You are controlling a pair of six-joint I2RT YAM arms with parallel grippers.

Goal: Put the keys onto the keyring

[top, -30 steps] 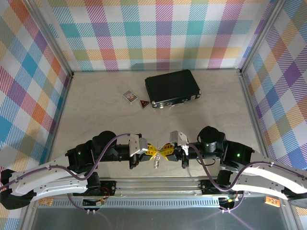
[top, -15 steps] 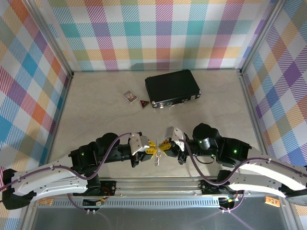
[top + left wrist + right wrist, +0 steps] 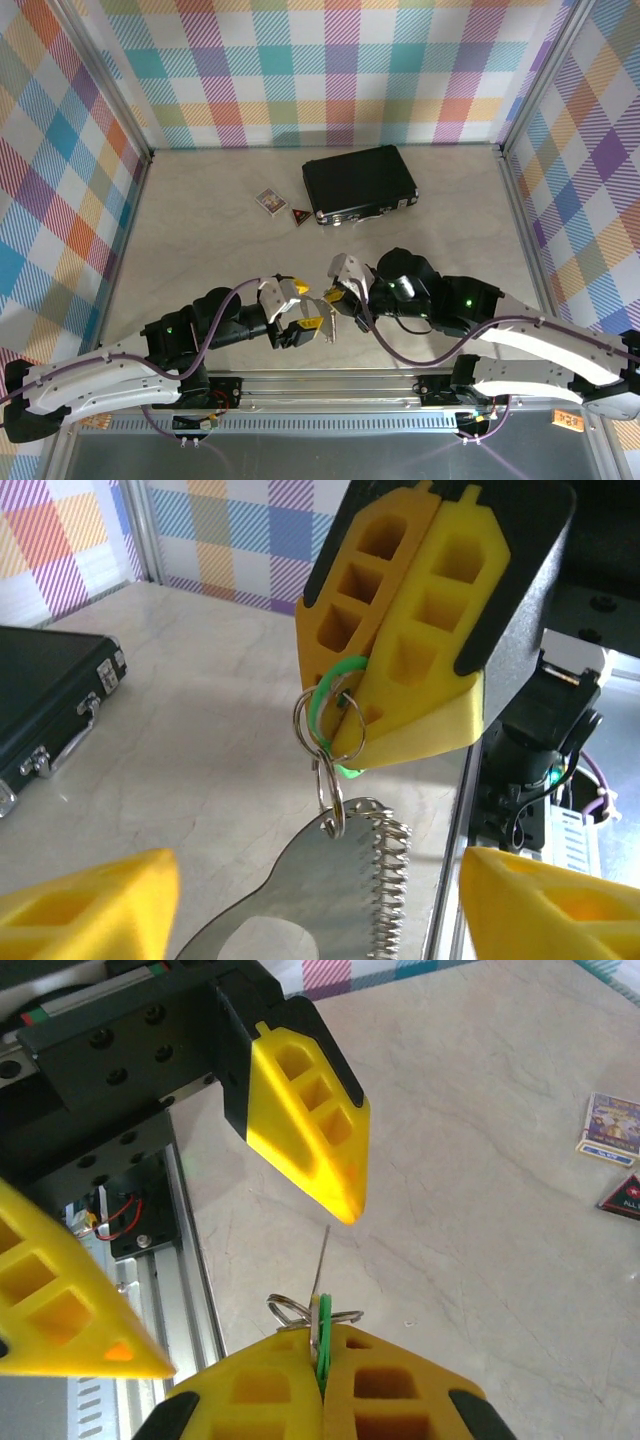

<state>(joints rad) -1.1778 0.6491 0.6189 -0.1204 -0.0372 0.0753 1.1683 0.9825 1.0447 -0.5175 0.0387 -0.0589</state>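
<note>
- Writing: white letters "ALL" are made out on the red tag (image 3: 625, 1196); the rest is cut off at the frame edge. The print on the card box (image 3: 612, 1123) is too small to be read.
- Right gripper (image 3: 352, 742): its jaws are pressed together, and the green head of the key (image 3: 322, 1318) is pinched between the fingertips. The blade cannot be made out.
- Small split rings (image 3: 322, 780) are seen hanging at the pinch point. The keyring (image 3: 320, 910) dangles from them just below the right fingertips, off the table (image 3: 200, 240). Its coil-like strip runs along one edge.
- Left gripper (image 3: 258, 1292): its jaws are spread wide and nothing is held. In the left wrist view the keyring is seen between the two yellow fingers (image 3: 90, 900), touched by neither.
- The two grippers are recorded tip to tip at the near edge of the table, about midway across.
- A black case (image 3: 360, 184) lies at the far side, well apart from both grippers. The card box and the red tag lie just beside its left end, close to each other.
</note>
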